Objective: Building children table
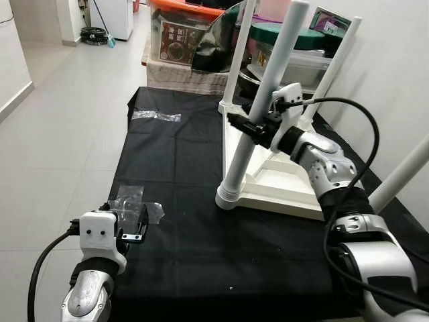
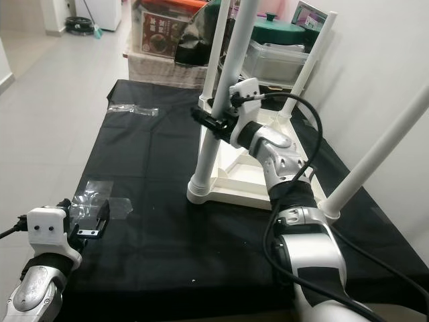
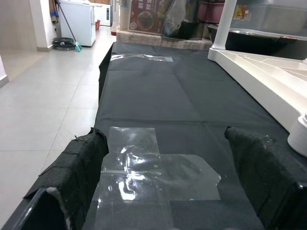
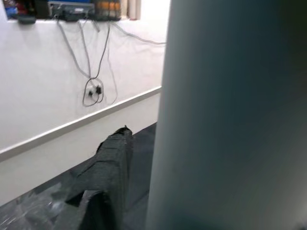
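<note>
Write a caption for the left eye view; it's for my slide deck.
Right claw is open around a white leg of the upturned children's table on black cloth.

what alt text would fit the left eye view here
The right tool is open around a white table leg on an upturned white table lying on a black cloth. The left tool hovers open near clear plastic wrap.

black cloth-covered work surface (image 1: 181, 168) | crinkled clear plastic wrap (image 1: 131, 201) near its left front edge | second clear plastic strip (image 1: 155, 116) farther back | clear storage box with orange lid (image 1: 181, 30) behind | white appliance (image 1: 114, 17) and coiled black hose (image 1: 94, 35) on grey tiled floor (image 1: 60, 121)
</note>
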Tool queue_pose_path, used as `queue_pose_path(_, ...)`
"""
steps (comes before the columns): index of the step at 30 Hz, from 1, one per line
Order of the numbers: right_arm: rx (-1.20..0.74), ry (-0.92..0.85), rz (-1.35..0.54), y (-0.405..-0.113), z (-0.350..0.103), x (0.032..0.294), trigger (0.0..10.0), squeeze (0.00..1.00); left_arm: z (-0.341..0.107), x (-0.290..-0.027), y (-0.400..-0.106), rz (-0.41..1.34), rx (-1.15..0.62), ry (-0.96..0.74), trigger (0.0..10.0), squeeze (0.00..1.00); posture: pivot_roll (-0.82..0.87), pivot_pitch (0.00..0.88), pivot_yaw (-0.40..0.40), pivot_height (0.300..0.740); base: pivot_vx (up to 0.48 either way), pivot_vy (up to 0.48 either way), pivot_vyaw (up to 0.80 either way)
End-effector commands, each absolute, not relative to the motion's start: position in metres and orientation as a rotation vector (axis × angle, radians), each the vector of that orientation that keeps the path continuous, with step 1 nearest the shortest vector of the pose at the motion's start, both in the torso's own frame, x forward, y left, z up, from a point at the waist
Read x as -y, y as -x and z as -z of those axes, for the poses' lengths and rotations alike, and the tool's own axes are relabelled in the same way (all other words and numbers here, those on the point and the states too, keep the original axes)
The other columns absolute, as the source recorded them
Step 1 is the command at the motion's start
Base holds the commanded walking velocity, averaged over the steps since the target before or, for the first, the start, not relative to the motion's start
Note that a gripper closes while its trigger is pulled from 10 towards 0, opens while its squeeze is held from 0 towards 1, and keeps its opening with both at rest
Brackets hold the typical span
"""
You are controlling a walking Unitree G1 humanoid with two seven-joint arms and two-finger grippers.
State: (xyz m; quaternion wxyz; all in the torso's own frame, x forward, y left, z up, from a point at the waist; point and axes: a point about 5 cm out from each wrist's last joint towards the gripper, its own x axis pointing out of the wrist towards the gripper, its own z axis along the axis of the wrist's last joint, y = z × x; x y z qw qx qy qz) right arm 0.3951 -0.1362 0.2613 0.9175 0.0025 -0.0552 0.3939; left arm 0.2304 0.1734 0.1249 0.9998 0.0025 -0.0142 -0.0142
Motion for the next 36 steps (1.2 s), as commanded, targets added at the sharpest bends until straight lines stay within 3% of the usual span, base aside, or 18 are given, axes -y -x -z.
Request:
queue_pose_path(1,0.075,0.023,-0.879,-0.395,-0.257,0.123,1.3,0.0,-0.123,-0.172,-0.23,0.039,0.017,-0.004,10.0,0.0,0.12,0.0,-0.19,0.74,0.0,0.0,0.0)
queue_pose_path(3,0.075,0.023,-0.879,-0.395,-0.257,0.123,1.3,0.0,-0.123,-0.172,-0.23,0.039,0.017,-0.004,10.0,0.0,0.12,0.0,-0.19,0.74,0.0,0.0,0.0)
queue_pose_path(4,0.033,-0.001,-0.817,-0.399,-0.251,0.125,0.0,0.0,-0.123,-0.172,-0.23,0.039,0.017,-0.005,10.0,0.0,0.11,0.0,-0.188,0.74,0.0,0.0,0.0)
queue_pose_path(5,0.033,-0.001,-0.817,-0.399,-0.251,0.125,0.0,0.0,-0.123,-0.172,-0.23,0.039,0.017,-0.005,10.0,0.0,0.11,0.0,-0.188,0.74,0.0,0.0,0.0)
queue_pose_path(7,-0.061,-0.076,-0.469,-0.412,-0.235,0.141,0.0,0.0,-0.123,-0.172,-0.23,0.041,0.016,-0.005,10.0,0.0,0.11,0.0,-0.185,0.74,0.0,0.0,0.0)
queue_pose_path(10,-0.061,-0.076,-0.469,-0.412,-0.235,0.141,0.0,0.0,-0.123,-0.172,-0.23,0.041,0.016,-0.005,10.0,0.0,0.11,0.0,-0.185,0.74,0.0,0.0,0.0)
queue_pose_path(12,-0.123,-0.131,0.063,-0.41,-0.205,0.169,0.0,0.0,-0.123,-0.171,-0.23,0.044,0.015,-0.004,10.0,0.0,0.11,0.0,-0.182,0.74,0.0,0.0,0.0)
queue_pose_path(14,-0.123,-0.131,0.063,-0.41,-0.205,0.169,0.0,0.0,-0.123,-0.171,-0.23,0.044,0.015,-0.004,10.0,0.0,0.11,0.0,-0.182,0.74,0.0,0.0,0.0)
queue_pose_path(15,-0.133,-0.133,0.205,-0.402,-0.192,0.169,0.0,0.0,-0.123,-0.171,-0.229,0.045,0.014,-0.004,10.0,0.0,0.11,0.0,-0.183,0.74,0.0,0.0,0.0)
queue_pose_path(17,-0.133,-0.133,0.205,-0.402,-0.192,0.169,0.0,0.0,-0.123,-0.171,-0.229,0.045,0.014,-0.004,10.0,0.0,0.11,0.0,-0.183,0.74,0.0,0.0,0.0)
queue_pose_path(19,-0.122,-0.125,0.258,-0.392,-0.185,0.159,0.0,0.0,-0.123,-0.171,-0.229,0.045,0.013,-0.004,10.0,0.0,0.11,0.0,-0.176,0.74,0.0,0.0,0.0)
queue_pose_path(21,-0.102,-0.092,0.183,-0.381,-0.185,0.132,0.2,0.0,-0.122,-0.17,-0.23,0.048,0.011,-0.004,10.0,0.0,0.1,0.0,-0.171,0.74,0.0,0.0,0.0)
queue_pose_path(22,-0.09,-0.076,0.125,-0.381,-0.187,0.124,10.0,0.0,-0.122,-0.17,-0.23,0.05,0.011,-0.004,10.0,0.0,0.1,0.0,-0.171,0.74,0.0,0.0,0.0)
queue_pose_path(28,-0.093,-0.032,0.08,-0.39,-0.19,0.127,10.0,0.0,-0.122,-0.17,-0.23,0.047,0.012,-0.002,10.0,0.0,0.1,0.0,-0.181,0.74,0.0,0.0,0.0)
queue_pose_path(29,-0.065,-0.048,0.113,-0.391,-0.194,0.133,10.0,0.76,-0.122,-0.17,-0.23,0.046,0.012,-0.002,10.0,0.0,0.1,0.0,-0.181,0.74,0.0,0.0,0.0)
queue_pose_path(30,-0.042,-0.071,0.131,-0.394,-0.2,0.14,10.0,1.0,-0.122,-0.17,-0.23,0.045,0.012,-0.002,10.0,0.0,0.11,0.0,-0.181,0.74,0.0,0.0,0.0)
queue_pose_path(35,-0.005,-0.101,0.115,-0.398,-0.213,0.144,10.0,1.0,-0.122,-0.17,-0.23,0.045,0.012,-0.002,10.0,0.0,0.1,0.0,-0.179,0.74,0.0,0.0,0.0)
queue_pose_path(36,0.035,-0.123,-0.001,-0.402,-0.225,0.141,10.0,0.19,-0.122,-0.17,-0.23,0.045,0.013,-0.001,10.0,0.0,0.1,0.0,-0.179,0.74,0.0,0.0,0.0)
